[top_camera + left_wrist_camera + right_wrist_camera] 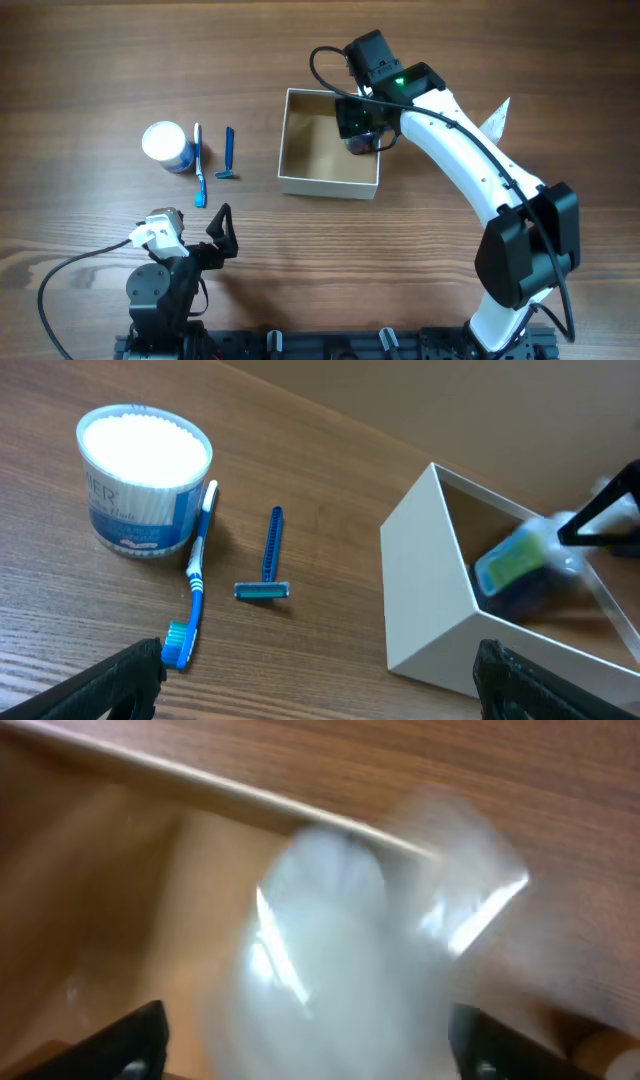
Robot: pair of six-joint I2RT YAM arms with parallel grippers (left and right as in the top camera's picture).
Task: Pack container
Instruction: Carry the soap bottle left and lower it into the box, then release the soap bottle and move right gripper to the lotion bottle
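Squarely beneath the right gripper [362, 128], jaws spread wide, a blurred clear-wrapped toiletry [515, 560] lies in the far-right corner of the container [328, 186]; the left gripper [315, 685], likewise spread, sits well apart, near-left.

I count one container [328, 187] on the surface [90, 60], one clear-wrapped packet [512, 565] inside it, one round jar of cotton swabs [165, 143], one blue toothbrush [199, 165], one blue razor [230, 155], and two grippers: left gripper [221, 226], right gripper [362, 134].

A brown wood-grain table [90, 60] filled the whole overhead view, its grain running left to right. Light fell evenly, casting only soft, faint shadows on the wood.
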